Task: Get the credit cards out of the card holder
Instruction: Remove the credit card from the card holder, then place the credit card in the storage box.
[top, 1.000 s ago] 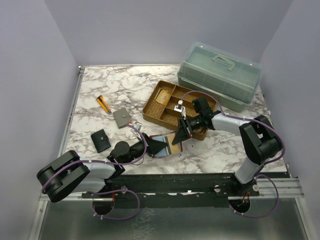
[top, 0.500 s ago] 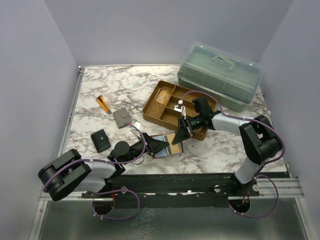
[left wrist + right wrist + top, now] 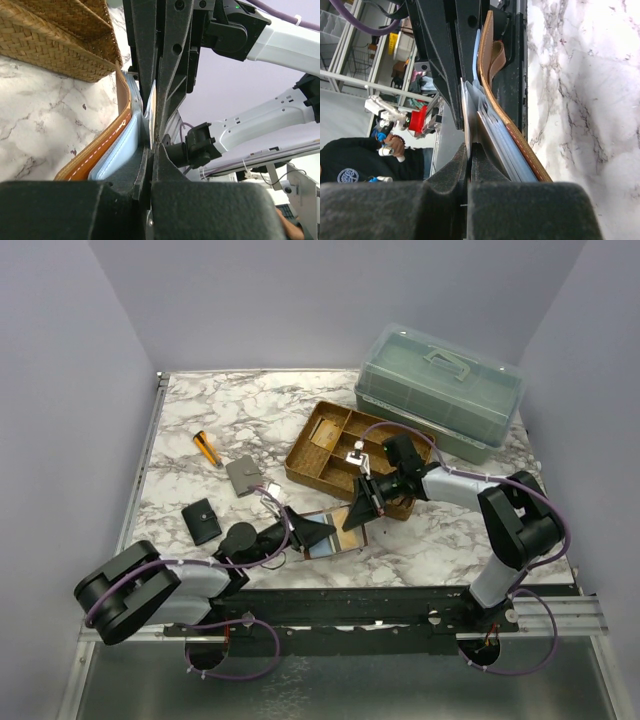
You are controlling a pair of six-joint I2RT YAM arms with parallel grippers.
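Holder: one brown card holder (image 3: 328, 540), open with its inside facing up, above the marble table (image 3: 200, 410), near centre, between the two grippers; light-blue faces inside.
Cards: one thin tan card (image 3: 152, 112) counted, edge-on in the fold; any others cannot be told.
Left gripper (image 3: 316, 533): at the holder's near-left side, fingers together; the tan edge runs into the tips, a grip is unclear.
Right gripper (image 3: 353, 517): at the holder's far-right side, fingers pinched on the card's edge.
Other wallets: two, one grey (image 3: 243, 475) and one black (image 3: 203, 520), both left.
Tray: one woven tray (image 3: 318, 462), just beyond the holder.
Box: one green lidded box (image 3: 440, 390), far right.
Stick: one orange stick (image 3: 208, 448), far left.
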